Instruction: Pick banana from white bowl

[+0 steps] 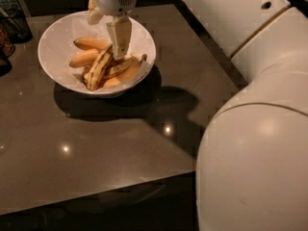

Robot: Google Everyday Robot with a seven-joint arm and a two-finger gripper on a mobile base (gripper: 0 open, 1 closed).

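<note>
The white bowl (57, 42) stands at the back left of the dark table. It holds several bananas. The longest one, the dull yellow banana (98, 69) with dark streaks, lies diagonally across the middle. Smooth orange-yellow bananas (89, 43) lie beside and under it. My gripper (107, 35) hangs over the bowl from the top edge, open and holding nothing. One finger (119, 36) points down, its tip just by the streaked banana's upper end. The other finger (93, 14) is near the bowl's far rim.
The dark, glossy table (96, 138) ends close to the bottom of the view. My white arm and body (255, 129) fill the right side. Dark objects (12, 23) stand at the far left edge by the bowl.
</note>
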